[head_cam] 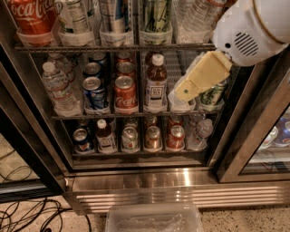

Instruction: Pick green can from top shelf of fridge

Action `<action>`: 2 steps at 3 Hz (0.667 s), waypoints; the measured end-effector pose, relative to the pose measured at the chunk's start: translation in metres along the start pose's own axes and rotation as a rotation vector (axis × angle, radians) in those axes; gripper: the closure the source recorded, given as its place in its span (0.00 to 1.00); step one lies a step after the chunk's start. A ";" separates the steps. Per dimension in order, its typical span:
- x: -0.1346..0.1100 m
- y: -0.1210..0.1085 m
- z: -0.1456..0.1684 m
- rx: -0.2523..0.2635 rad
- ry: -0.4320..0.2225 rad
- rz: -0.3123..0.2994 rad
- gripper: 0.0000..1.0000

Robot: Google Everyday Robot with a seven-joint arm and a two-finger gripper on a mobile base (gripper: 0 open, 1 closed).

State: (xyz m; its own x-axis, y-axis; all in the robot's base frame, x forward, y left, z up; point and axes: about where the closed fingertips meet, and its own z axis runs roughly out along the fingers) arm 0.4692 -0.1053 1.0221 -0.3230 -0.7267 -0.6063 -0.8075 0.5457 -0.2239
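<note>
The green can (157, 15), tall, slim and pale silvery-green, stands in a clear cup on the top shelf (113, 47), a dark wire rack of the fridge (181, 179). Only its lower part shows, since the top is cut off by the frame. My gripper (195, 81) hangs from the white arm housing (253, 27) at the upper right. It is in front of the middle shelf, below and to the right of the green can and apart from it.
On the top shelf a Coca-Cola can (29, 16), a blue-silver can (113, 13) and water bottles (195, 13) flank the green can. The middle rack holds a red can (124, 93), a brown bottle (156, 84) and a dark-green can (212, 95). A clear plastic bin (154, 218) lies on the floor.
</note>
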 end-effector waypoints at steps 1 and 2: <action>0.004 0.030 0.005 0.034 -0.089 0.074 0.00; 0.001 0.049 0.014 0.073 -0.198 0.106 0.00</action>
State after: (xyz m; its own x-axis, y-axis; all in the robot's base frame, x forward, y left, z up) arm 0.4358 -0.0733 0.9998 -0.2953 -0.5720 -0.7652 -0.7343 0.6483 -0.2013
